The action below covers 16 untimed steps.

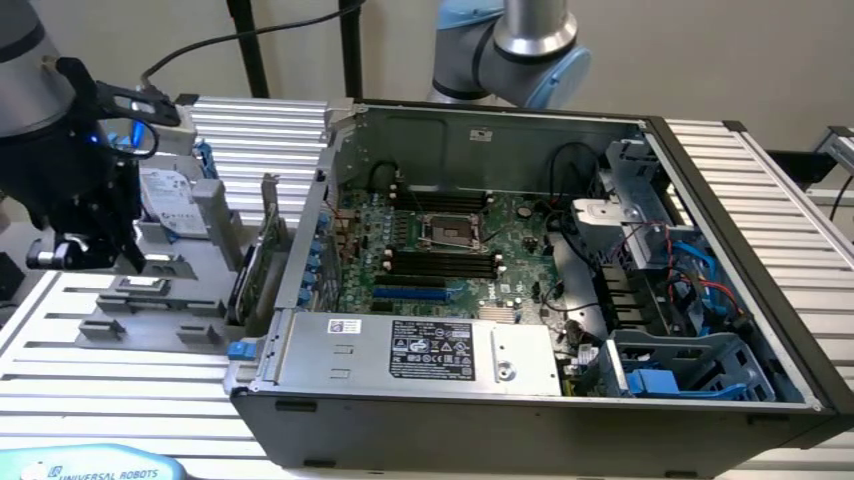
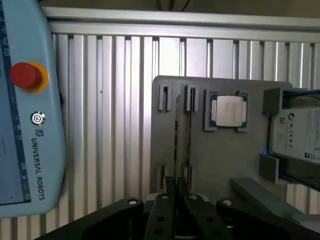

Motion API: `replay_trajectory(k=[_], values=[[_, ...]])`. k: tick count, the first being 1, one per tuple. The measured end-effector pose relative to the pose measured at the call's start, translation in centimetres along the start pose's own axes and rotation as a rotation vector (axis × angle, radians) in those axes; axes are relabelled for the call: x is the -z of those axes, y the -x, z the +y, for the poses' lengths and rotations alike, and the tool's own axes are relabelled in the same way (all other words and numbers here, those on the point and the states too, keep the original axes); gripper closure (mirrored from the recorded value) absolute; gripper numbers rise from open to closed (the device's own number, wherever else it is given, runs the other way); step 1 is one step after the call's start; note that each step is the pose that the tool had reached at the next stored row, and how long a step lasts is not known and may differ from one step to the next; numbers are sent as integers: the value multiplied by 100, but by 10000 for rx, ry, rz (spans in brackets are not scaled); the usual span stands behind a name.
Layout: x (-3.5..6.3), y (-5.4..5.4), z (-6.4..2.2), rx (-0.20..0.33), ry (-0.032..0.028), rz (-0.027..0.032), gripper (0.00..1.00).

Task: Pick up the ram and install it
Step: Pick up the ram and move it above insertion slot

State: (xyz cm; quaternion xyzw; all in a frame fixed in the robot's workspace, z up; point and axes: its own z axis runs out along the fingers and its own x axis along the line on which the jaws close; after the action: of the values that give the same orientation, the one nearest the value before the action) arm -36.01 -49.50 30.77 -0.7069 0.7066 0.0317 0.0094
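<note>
The jaws are standing narrow, one on each side of the thin dark-green ram stick (image 2: 177, 135). As far as we are able to judge, they are closed on it rather than hanging clear of it. The ram stick is held on edge above the slotted posts of the flat grey plastic fixture plate (image 2: 225, 160). Its long axis is running straight away from the jaws, parallel to the ribs of the silver aluminium worktop (image 2: 110, 125), so the jaws are pinching across its thin faces. On the plate, a square silver processor chip (image 2: 228, 111) is lying flat. In the exterior view the open dark-grey computer case (image 1: 534, 400) is sitting to the exterior view's right. Its long black motherboard slots (image 1: 441, 262) are lying well apart from the jaws.
</note>
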Motion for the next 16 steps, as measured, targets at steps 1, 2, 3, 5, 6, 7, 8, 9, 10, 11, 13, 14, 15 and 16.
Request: replay_trajectory(k=[1, 2, 3, 5, 6, 7, 8, 9, 10, 11, 13, 14, 15, 16], values=[[48, 3, -18, 11, 0, 0, 86], [95, 6, -36, 21, 1, 0, 86], [141, 8, -54, 32, 3, 1, 86], [232, 13, -93, 54, 2, -1, 86], [279, 16, -114, 67, 5, -3, 86], [323, 19, -135, 79, 4, -7, 86], [369, 21, -158, 92, 6, -10, 86], [415, 24, -181, 102, 7, -13, 86], [461, 26, -204, 112, 6, -18, 86], [507, 29, -228, 120, 7, -23, 86], [601, 35, -282, 133, 7, -32, 86], [647, 37, -310, 136, 8, -37, 86], [694, 40, -342, 138, 8, -41, 86], [739, 42, -374, 139, 8, -46, 86]])
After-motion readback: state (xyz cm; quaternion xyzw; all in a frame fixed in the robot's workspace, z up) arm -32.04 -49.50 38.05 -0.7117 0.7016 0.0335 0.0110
